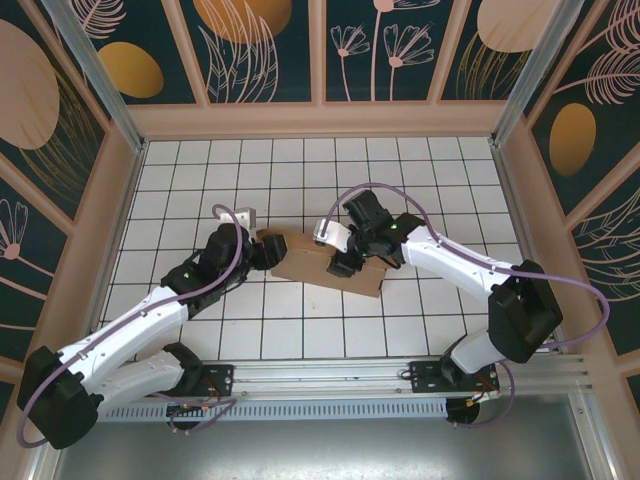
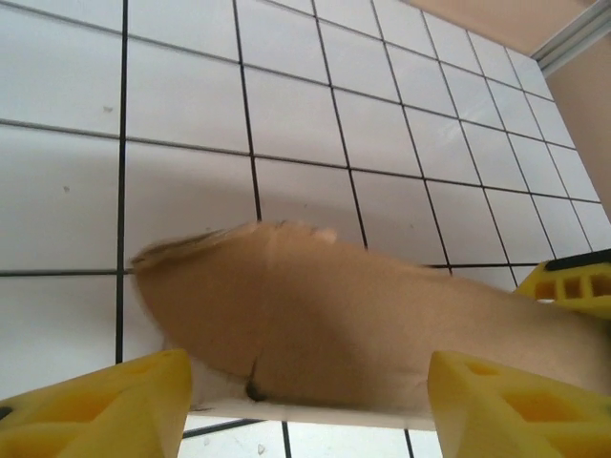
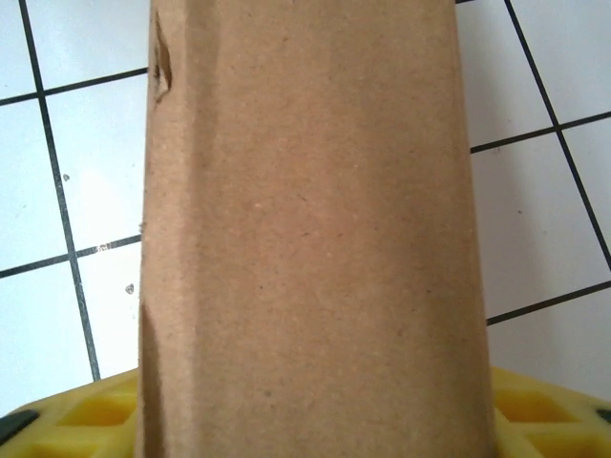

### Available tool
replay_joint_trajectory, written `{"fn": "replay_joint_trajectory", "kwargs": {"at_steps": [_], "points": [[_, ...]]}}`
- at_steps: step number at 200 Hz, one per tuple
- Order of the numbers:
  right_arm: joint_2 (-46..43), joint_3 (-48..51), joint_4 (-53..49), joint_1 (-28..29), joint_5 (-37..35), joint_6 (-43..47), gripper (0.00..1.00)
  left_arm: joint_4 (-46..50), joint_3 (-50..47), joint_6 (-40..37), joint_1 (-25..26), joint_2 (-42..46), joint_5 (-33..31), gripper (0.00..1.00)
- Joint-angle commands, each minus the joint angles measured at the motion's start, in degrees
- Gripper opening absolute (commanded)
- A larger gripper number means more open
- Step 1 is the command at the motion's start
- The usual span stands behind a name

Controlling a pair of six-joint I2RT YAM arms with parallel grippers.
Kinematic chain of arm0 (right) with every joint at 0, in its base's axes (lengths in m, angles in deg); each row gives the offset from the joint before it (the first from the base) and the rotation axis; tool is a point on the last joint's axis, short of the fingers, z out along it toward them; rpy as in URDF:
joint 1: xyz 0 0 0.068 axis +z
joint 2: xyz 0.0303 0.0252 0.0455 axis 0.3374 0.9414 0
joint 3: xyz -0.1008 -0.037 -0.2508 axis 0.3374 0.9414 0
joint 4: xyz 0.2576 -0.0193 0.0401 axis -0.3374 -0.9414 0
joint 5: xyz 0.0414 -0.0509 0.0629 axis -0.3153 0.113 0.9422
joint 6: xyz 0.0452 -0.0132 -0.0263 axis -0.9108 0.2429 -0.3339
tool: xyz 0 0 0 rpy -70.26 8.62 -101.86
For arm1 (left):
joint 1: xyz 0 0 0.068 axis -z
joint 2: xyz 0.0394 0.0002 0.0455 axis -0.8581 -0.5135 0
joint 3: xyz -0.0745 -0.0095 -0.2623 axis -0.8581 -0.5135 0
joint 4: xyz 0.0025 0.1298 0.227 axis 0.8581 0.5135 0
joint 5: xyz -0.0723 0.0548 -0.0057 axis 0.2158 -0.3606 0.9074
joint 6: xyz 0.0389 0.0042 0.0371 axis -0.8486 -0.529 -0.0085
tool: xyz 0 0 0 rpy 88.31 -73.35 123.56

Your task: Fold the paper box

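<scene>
I see the paper box point(image 1: 303, 262) lying in the middle of the white surface point(image 1: 300, 330). The left pincer point(image 1: 264, 249) sits around its 9 o'clock end, the right pincer point(image 1: 345, 265) around its 3 o'clock half; I cannot tell if either one squeezes it

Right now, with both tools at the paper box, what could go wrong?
1. The left tool straddles a ragged, curled end of the paper box; squeezing there may crush it rather than crease it.
2. The right tool is at the same box; opposed pulls could tear the cardboard or drag it across the table.
</scene>
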Motion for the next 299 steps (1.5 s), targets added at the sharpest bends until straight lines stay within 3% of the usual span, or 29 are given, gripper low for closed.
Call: {"fn": "replay_joint_trajectory", "kwargs": {"at_steps": [1,35,106,152,200,229,263,299], "points": [[2.0,-1.0,-0.4,0.3,-2.9,3.3,0.53,2.9,4.9,-2.2,0.2,0.9,-2.9,0.72],[4.7,-2.3,-0.1,-0.5,-3.8,4.2,0.48,7.2,11.2,-4.1,0.2,1.1,-8.5,0.77],[10.5,-8.3,0.4,-2.3,-3.2,7.2,0.47,12.4,22.1,-7.5,0.2,1.9,-19.9,0.77],[11.5,-10.3,-2.2,-2.2,1.6,6.6,0.48,12.2,21.0,-8.1,0.2,2.7,-19.7,0.77],[9.0,-11.9,-1.9,-3.8,4.5,3.2,0.69,12.1,20.7,-7.7,0.2,3.2,-18.3,0.77],[6.3,-13.0,-0.2,-5.8,6.9,1.0,0.77,11.5,20.6,-7.4,0.1,3.5,-17.1,0.77],[5.5,-14.9,-2.1,-6.7,8.7,0.8,0.76,10.7,19.9,-7.7,0.2,4.1,-15.5,0.77],[5.3,-14.8,-2.5,-7.5,10.7,-0.2,0.65,9.7,18.5,-8.8,0.2,4.9,-13.7,0.74]]}}
